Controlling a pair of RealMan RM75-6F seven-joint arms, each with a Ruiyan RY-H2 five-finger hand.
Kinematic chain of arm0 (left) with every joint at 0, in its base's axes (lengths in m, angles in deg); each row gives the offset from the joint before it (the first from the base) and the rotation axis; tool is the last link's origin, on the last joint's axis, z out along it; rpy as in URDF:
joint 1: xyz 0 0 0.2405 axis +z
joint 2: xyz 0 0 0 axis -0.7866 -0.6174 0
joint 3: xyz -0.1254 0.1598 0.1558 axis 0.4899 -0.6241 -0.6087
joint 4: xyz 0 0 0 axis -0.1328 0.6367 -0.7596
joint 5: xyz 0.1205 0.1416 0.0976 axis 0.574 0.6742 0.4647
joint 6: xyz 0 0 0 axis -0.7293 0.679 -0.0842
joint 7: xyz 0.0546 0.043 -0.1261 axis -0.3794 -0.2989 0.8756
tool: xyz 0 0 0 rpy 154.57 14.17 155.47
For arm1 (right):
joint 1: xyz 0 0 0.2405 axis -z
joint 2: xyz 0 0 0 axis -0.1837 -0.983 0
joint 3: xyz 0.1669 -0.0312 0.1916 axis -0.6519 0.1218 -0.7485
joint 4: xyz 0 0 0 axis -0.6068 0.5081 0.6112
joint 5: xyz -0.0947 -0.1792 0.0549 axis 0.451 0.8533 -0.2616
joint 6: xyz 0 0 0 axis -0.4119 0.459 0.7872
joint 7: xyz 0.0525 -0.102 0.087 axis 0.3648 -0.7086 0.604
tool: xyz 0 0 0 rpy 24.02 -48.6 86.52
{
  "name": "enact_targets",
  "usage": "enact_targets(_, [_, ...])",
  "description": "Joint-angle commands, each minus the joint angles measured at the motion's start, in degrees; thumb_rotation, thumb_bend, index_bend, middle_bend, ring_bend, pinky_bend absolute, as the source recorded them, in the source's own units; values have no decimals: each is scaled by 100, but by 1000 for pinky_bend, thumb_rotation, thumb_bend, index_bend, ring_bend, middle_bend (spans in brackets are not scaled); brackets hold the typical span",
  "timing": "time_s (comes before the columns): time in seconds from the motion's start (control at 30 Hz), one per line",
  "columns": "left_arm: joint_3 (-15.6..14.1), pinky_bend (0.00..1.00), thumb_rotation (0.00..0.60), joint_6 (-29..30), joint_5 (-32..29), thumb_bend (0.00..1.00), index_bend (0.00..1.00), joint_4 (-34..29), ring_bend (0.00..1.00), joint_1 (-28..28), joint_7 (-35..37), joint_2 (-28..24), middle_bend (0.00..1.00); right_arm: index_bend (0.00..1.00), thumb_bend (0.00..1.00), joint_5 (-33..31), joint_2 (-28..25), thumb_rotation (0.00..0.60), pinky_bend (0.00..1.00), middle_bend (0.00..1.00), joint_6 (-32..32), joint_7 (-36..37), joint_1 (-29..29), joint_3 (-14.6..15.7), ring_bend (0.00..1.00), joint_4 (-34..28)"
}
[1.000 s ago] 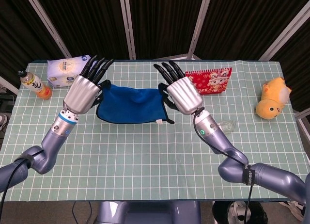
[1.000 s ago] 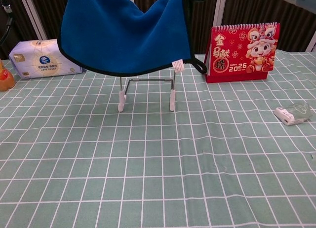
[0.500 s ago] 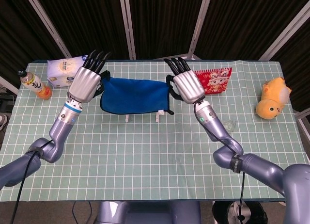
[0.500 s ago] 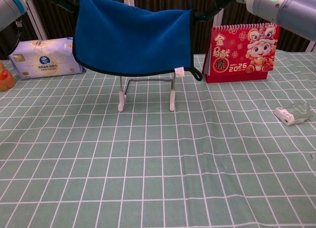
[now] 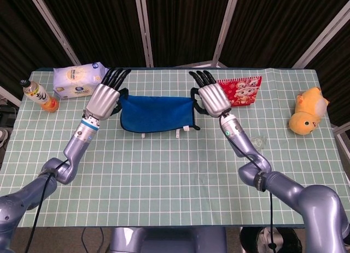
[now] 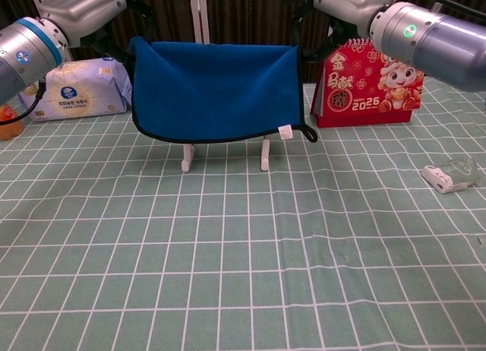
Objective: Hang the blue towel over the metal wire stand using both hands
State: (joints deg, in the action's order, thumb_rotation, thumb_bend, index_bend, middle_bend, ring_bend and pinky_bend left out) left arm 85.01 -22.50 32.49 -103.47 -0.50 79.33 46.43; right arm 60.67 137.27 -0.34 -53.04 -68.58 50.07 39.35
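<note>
blue towel [image 6: 213,93] stretched flat above the metal wire stand [image 6: 225,155], only its feet visible. left hand [image 5: 104,98] and right hand [image 5: 213,98] gripping the top corners with fingers closed. best to lower both corners evenly, keeping top edge level, then release together.

a robot test lab staged as a home table: a green checked tablecloth [image 5: 164,171] backed by black curtain panels [image 5: 180,23] on metal poles, with scattered household props, tissue pack [image 5: 76,80], red calendar [image 6: 368,81], plush toy [image 5: 309,110].
</note>
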Motion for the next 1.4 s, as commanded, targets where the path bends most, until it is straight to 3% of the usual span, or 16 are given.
enact_targets(0.03, [-81,0,600,-4,35,527,859,97,0,22,-2,53,0,666,499,42,56,600,0,54,-22,41,-17,50,0,67])
enact_targets(0.67, [-387,0,600,-105,51,528,857,791,0,165,468,384,0,666,489,113,382,600,0,58,-42,80,-96,146,0,389])
enact_targets(0.87, [-460,0,600,-190,61,528,816,952,0,155,571,463,0,666,480,136,456,600,0,61,-67,113,-115,176,0,480])
enact_targets(0.93, [-488,0,600,-213,70,521,722,999,0,156,581,486,0,666,469,144,471,600,0,61,-77,113,-118,188,0,504])
enact_targets(1.0, [-513,0,600,-218,82,398,455,1031,0,158,615,510,0,622,419,147,485,600,0,61,-83,110,-119,195,0,532])
enact_targets(1.1, [-530,0,600,-230,75,178,68,1090,0,164,643,555,0,306,152,170,479,600,0,61,-113,159,-111,228,0,543])
enact_targets(1.17, [-529,0,600,-272,55,133,1,1100,0,162,660,565,0,145,20,176,444,600,0,57,-157,166,-111,245,0,527])
enact_targets(1.23, [-523,0,600,-336,25,126,0,1088,0,158,662,558,0,94,0,185,421,600,0,51,-164,133,-102,261,0,521])
enact_targets(1.33, [-513,0,600,-360,0,124,0,1059,0,159,654,539,0,87,0,187,397,600,0,48,-159,125,-88,267,0,490])
enact_targets(1.4, [-508,0,600,-361,-15,114,0,1032,0,171,641,510,0,146,0,187,377,600,0,48,-141,105,-72,270,0,465])
